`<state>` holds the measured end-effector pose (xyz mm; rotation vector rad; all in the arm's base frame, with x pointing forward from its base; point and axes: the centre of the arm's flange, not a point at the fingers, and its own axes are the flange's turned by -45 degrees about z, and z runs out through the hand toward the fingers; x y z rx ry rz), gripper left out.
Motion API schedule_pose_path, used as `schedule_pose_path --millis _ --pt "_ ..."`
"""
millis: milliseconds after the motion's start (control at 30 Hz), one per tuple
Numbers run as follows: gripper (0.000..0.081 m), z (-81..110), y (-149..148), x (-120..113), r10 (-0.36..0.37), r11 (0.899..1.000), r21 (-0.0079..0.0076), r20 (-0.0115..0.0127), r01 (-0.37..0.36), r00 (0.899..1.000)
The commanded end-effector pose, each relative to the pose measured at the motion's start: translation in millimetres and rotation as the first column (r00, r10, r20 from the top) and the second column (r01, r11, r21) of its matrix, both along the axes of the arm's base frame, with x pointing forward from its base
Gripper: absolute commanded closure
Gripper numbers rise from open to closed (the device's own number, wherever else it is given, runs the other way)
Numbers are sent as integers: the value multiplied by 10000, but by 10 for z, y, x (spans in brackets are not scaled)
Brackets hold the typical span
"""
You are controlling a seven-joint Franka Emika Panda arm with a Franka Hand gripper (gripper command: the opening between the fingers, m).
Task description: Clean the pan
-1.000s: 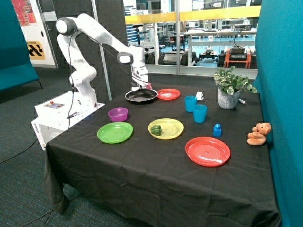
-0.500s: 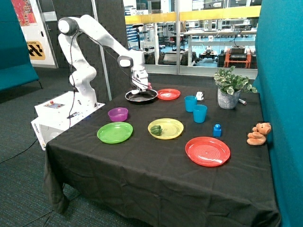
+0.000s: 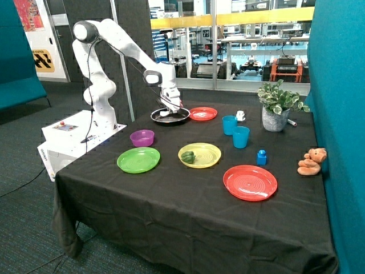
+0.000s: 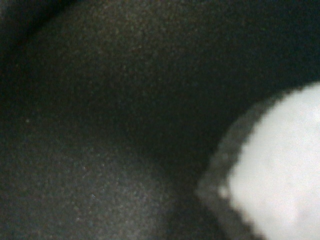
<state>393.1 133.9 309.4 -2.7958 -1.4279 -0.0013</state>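
The pan (image 3: 170,116) — round, shallow, black inside with a shiny metal rim — is sitting at the far edge of the surface (image 3: 171,211), which is draped in wrinkled black cloth. Just beside the pan, a small glossy red plate (image 3: 203,113) is lying flat; nearer the camera from the pan, a purple bowl (image 3: 142,137) is standing. The white jointed arm is reaching down so the pincer (image 3: 173,107) is dipping into the pan — whether its fingers are open or closed, I cannot tell. The wrist view is showing only a dark grainy surface and a pale blurred shape.
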Motion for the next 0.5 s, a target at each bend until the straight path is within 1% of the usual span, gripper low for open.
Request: schedule_pose_path --millis 0,167,467 --pt "808 -78 27 -24 220 9998 -24 3 -220 9998" --pt "808 -96 38 -48 243 9997 -24 3 -243 9997" --pt "808 -182 -5 -215 396 9992 -24 3 -396 9992"
